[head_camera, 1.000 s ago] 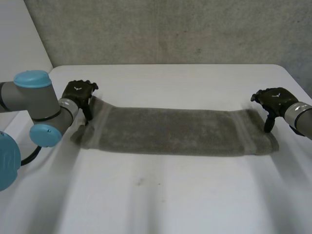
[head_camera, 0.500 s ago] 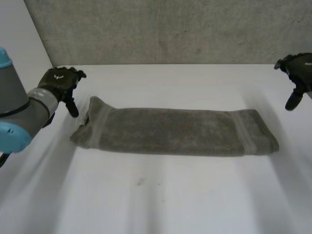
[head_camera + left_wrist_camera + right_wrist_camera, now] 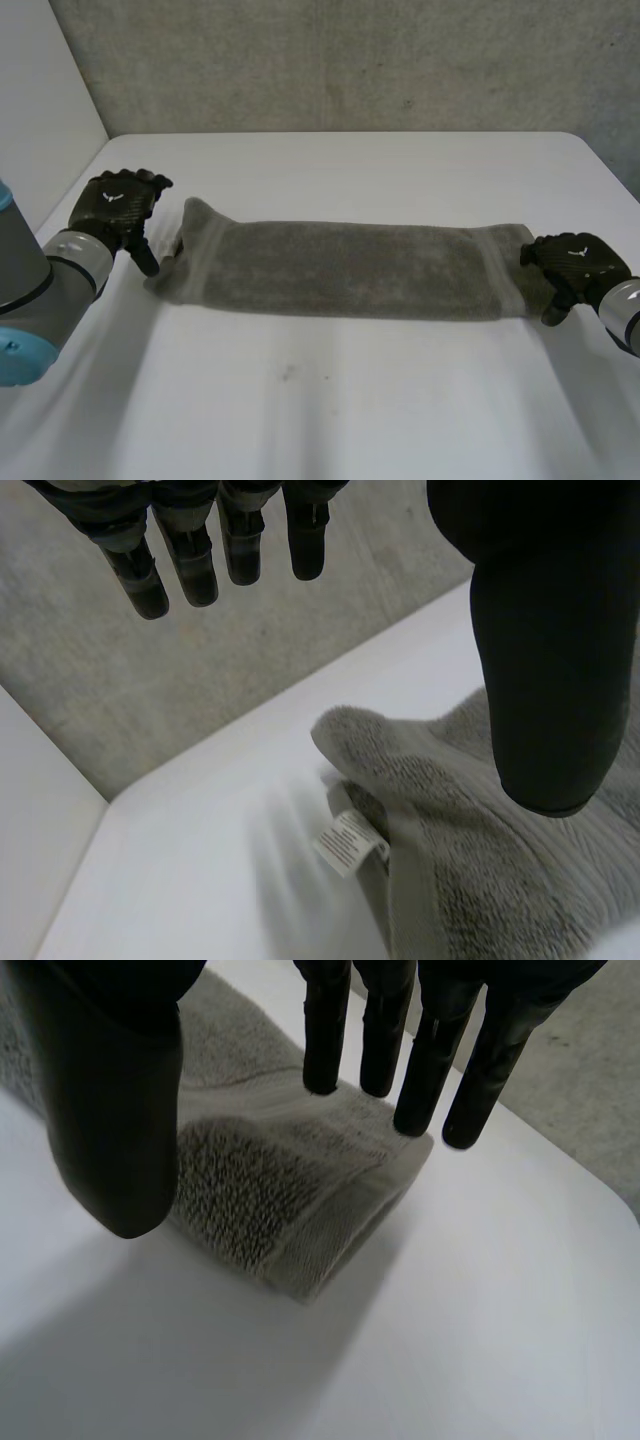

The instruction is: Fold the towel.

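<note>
Here, in the head view, the towel [image 3: 350,270] is seen lying flat on the white table [image 3: 330,420] as a folded strip. The left hand [image 3: 120,205] is just beside one short end and the right hand [image 3: 575,265] at the other.

In the left wrist view, the fingers [image 3: 190,560] are held straight and apart from the thumb, with nothing pinched. The towel's labelled end [image 3: 345,842] lies below them.

In the right wrist view, straight fingers [image 3: 430,1070] and thumb are spread over the towel's doubled end [image 3: 270,1200], and no cloth is gripped.

If only the top layer were caught, the strip could be pulled open or skewed. The long axis runs from hand to hand, with a short end pointed at each.
</note>
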Controlling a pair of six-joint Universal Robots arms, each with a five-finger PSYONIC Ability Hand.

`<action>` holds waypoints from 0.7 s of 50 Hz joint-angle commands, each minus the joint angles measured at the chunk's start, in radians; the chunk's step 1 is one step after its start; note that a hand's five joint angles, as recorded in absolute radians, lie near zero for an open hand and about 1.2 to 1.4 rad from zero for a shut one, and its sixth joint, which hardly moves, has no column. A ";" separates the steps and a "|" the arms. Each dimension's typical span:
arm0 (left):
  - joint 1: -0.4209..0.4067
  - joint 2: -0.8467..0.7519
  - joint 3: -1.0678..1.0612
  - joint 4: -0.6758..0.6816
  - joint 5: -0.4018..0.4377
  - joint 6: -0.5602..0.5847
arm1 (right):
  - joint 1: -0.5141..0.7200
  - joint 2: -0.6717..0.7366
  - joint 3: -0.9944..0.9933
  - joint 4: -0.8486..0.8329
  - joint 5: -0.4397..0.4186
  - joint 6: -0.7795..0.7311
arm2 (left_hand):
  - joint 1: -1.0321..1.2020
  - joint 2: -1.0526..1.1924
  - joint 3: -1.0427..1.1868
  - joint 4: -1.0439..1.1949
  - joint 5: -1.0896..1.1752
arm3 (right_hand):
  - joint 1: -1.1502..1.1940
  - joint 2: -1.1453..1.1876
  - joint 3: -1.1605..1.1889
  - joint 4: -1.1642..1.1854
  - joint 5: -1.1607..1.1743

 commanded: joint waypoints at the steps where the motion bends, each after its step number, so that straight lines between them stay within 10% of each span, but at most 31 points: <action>1: -0.002 0.038 -0.052 0.067 0.002 -0.017 | 0.002 0.053 -0.016 -0.016 0.011 -0.038 | 0.003 0.008 0.008 0.007 -0.012 | 0.144 0.133 0.136 0.140 0.125; 8: 0.000 0.040 -0.062 0.076 0.002 -0.017 | -0.003 0.087 -0.047 -0.018 0.033 -0.061 | 0.003 0.008 0.008 0.007 -0.012 | 0.927 0.916 0.919 0.923 0.908; 26: -0.005 0.132 -0.026 0.064 -0.001 -0.018 | -0.210 0.036 -0.225 0.051 0.224 -0.377 | 0.003 0.008 0.008 0.007 -0.012 | 0.944 0.934 0.937 0.941 0.926; 35: -0.042 0.202 0.212 -0.072 -0.013 -0.047 | 0.202 -0.022 -0.456 0.128 0.284 -0.331 | 0.006 0.010 0.011 0.010 -0.009 | 0.944 0.934 0.937 0.941 0.926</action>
